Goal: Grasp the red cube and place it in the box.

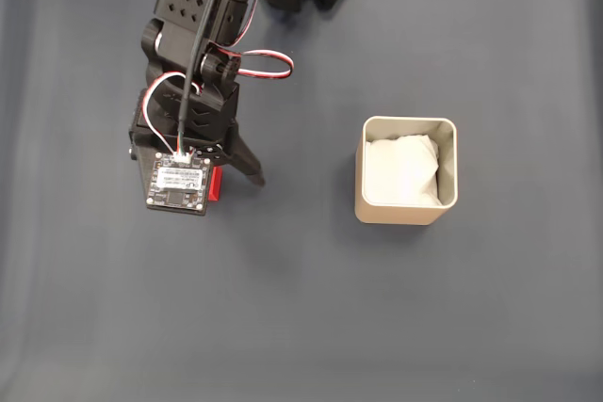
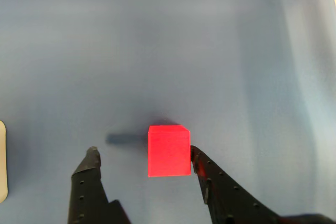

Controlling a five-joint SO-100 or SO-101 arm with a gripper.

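The red cube (image 2: 168, 150) sits between the two black fingers of my gripper (image 2: 143, 151) in the wrist view. The right finger (image 2: 218, 184) touches the cube's side, and the left finger (image 2: 90, 174) stands a clear gap away, so the gripper is open. In the fixed view only a red sliver of the cube (image 1: 215, 184) shows beside the wrist camera board (image 1: 179, 183), which hides most of the gripper. One black finger (image 1: 247, 163) sticks out to the right. The beige box (image 1: 450, 168) with white paper inside stands well to the right of the gripper.
A dark grey-blue mat (image 1: 301, 327) covers the table. The arm (image 1: 203, 63) reaches in from the top edge with red and white wires looping off it. A pale rim of the box (image 2: 2, 161) shows at the left edge of the wrist view.
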